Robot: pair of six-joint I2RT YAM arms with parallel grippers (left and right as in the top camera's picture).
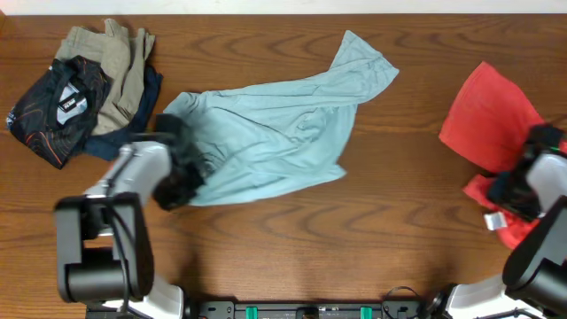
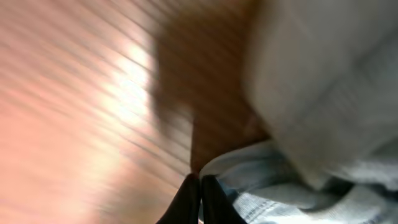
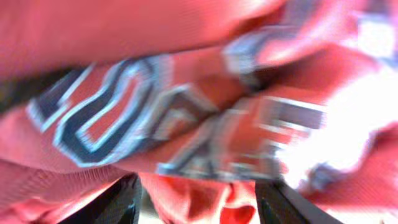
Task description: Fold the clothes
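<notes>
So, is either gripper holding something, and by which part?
The left gripper seems to pinch the blue shirt at its left edge. The right gripper is open over the red shirt, gripping nothing.

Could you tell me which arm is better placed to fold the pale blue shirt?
Left, probably: the left gripper is shut on the pale blue shirt at its corner, while the right gripper sits open at the red shirt.

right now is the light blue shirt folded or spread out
Spread out, not folded. The light blue shirt lies loose and wrinkled across the table, with no neat fold lines.
</notes>
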